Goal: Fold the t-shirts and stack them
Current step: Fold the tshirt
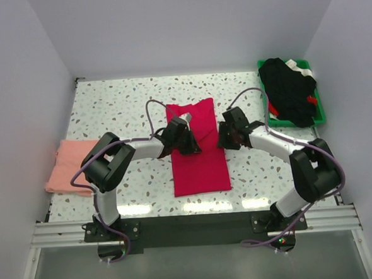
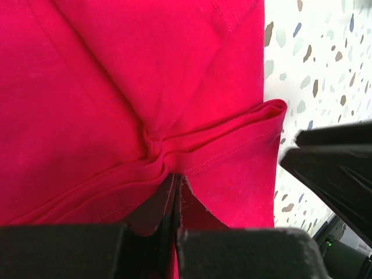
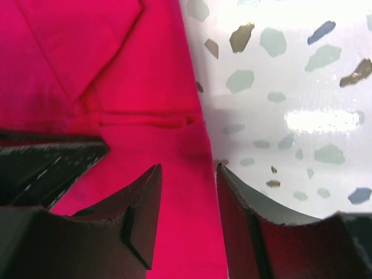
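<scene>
A crimson-red t-shirt (image 1: pixel 199 154) lies folded into a long strip in the middle of the table. It fills the left wrist view (image 2: pixel 128 87) and the left of the right wrist view (image 3: pixel 93 75). My left gripper (image 1: pixel 187 139) is shut on a bunched fold of the red shirt (image 2: pixel 175 177). My right gripper (image 1: pixel 226 136) is open at the shirt's right edge (image 3: pixel 189 168), one finger over the cloth, the other over the table. A pale salmon-pink t-shirt (image 1: pixel 71 167) lies folded at the table's left edge.
A green plastic bin (image 1: pixel 292 95) holding dark clothes stands at the back right. The speckled white tabletop (image 1: pixel 121 105) is bounded by grey walls on three sides. A metal rail (image 1: pixel 191 226) runs along the near edge.
</scene>
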Action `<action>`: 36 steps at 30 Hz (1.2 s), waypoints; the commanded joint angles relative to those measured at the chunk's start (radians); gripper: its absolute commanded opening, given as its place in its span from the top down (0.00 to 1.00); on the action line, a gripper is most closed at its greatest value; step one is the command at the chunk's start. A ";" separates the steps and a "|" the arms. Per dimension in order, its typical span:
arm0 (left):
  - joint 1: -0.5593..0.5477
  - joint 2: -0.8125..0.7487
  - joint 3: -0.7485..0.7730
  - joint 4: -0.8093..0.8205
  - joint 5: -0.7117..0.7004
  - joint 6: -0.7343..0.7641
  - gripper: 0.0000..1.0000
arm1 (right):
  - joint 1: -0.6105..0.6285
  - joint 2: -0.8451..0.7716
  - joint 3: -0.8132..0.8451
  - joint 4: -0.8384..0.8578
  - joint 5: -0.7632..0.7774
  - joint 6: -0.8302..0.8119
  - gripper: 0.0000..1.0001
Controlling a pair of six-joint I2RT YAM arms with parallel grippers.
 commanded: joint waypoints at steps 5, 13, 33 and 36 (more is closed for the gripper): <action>0.001 -0.006 -0.016 -0.034 -0.068 0.004 0.99 | -0.043 0.176 0.049 0.094 0.038 -0.022 0.62; 0.002 -0.024 -0.022 -0.047 -0.079 0.010 0.99 | -0.065 0.175 0.030 0.083 0.039 -0.013 0.65; 0.142 -0.259 0.012 -0.202 -0.077 0.074 0.62 | -0.077 -0.006 0.041 -0.021 -0.057 -0.041 0.62; 0.140 -0.366 -0.083 -0.270 -0.151 0.036 0.52 | -0.076 -0.075 -0.031 -0.014 -0.129 -0.045 0.61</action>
